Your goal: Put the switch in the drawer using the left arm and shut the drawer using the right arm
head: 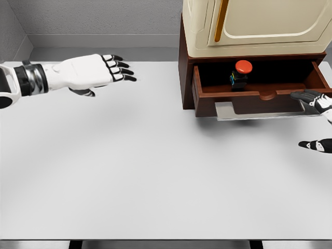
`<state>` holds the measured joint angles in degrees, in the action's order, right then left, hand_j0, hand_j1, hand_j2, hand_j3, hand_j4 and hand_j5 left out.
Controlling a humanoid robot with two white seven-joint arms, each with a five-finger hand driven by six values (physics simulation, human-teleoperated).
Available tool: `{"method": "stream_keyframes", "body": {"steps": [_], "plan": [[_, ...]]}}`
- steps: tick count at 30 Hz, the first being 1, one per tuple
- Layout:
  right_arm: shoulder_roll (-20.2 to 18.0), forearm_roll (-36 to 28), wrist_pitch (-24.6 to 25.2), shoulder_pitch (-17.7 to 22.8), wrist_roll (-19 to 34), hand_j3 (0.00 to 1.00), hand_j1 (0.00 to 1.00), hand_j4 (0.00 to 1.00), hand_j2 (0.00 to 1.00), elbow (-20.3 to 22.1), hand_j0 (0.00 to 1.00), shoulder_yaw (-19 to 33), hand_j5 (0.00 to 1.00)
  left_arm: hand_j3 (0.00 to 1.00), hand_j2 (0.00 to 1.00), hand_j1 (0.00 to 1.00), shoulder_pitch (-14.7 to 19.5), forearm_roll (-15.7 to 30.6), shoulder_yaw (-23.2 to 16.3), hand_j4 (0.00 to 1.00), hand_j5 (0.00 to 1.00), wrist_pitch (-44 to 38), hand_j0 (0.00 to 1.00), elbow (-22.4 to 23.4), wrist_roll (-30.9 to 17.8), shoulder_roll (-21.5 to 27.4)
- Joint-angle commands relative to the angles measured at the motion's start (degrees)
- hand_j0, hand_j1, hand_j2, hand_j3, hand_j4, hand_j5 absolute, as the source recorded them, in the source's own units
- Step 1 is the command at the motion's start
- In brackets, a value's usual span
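At frame's right, right hand [316, 122] is cropped.

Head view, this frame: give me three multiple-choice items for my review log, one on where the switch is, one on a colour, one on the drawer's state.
1. Where is the switch?
A. On the table near the left hand
B. Inside the drawer
C. Held in the right hand

2. What colour is the switch's top?
A. Red
B. Green
C. White

3. What state is the drawer in?
A. Pushed fully shut
B. Removed and lying on the table
C. Pulled open

Answers: 1 B, the switch stands in the drawer's compartment, while the left hand is empty and open over the table. 2 A, its round cap is red. 3 C, the drawer sticks out from the cabinet with its inside showing, the right hand at its front corner.
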<state>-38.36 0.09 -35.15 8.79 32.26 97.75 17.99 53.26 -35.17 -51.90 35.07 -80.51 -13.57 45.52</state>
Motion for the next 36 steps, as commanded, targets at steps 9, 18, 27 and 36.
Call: {"method": "stream_keyframes", "body": {"steps": [9,18,27,36], "plan": [[0.0,-0.9,0.2,1.3,-0.3,1.00,1.00,1.00,1.00,3.4,1.00,0.4,1.00,1.00,1.00,1.00,-0.7,0.3,0.7,1.00,1.00,-0.1,1.00,0.3,0.0,0.8],[-0.1,-0.4,0.2,2.9,-0.4,1.00,1.00,1.00,1.00,2.7,1.00,0.3,1.00,1.00,1.00,1.00,-0.9,0.4,0.7,1.00,1.00,-0.1,1.00,0.9,0.0,1.1],[-0.2,0.1,0.2,2.5,-0.3,1.00,1.00,1.00,1.00,1.2,1.00,0.0,1.00,1.00,1.00,1.00,-0.9,0.4,0.7,1.00,1.00,-0.1,1.00,0.9,-0.1,1.1],[0.0,1.2,0.2,1.3,0.0,1.00,1.00,1.00,1.00,-0.3,1.00,-0.1,1.00,1.00,1.00,1.00,-0.9,0.4,0.7,1.00,1.00,-0.1,1.00,0.9,0.0,1.1]]}}
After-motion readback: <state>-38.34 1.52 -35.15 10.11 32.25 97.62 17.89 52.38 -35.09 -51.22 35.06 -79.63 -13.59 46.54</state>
